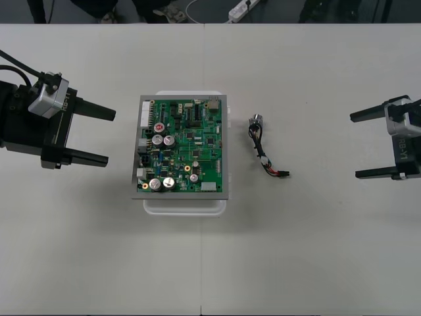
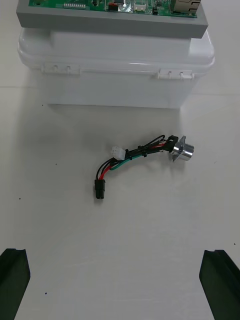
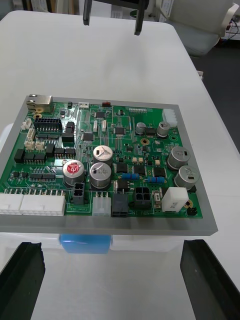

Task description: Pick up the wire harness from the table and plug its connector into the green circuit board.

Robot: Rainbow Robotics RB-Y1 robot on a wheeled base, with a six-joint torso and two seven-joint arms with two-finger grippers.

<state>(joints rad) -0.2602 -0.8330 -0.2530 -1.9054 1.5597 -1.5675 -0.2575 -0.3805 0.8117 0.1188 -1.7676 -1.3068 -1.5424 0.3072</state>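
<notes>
The green circuit board (image 1: 183, 146) rests on its white base (image 1: 185, 205) in the middle of the table. Just right of it the wire harness (image 1: 264, 155) lies loose on the table: its metal socket (image 1: 255, 121) points away, its black plug (image 1: 284, 174) is nearer the front. My left gripper (image 1: 102, 135) waits open at the board's left side. My right gripper (image 1: 358, 146) stands open at the far right, well clear of the harness. In the right wrist view the harness (image 2: 141, 159) lies between my fingers (image 2: 12, 280) and the base (image 2: 115, 75). The left wrist view looks across the board (image 3: 105, 160).
Bare table surrounds the board on every side but the right. A seam runs across the table's middle (image 1: 202, 59). In the left wrist view the right gripper (image 3: 111, 12) shows beyond the board.
</notes>
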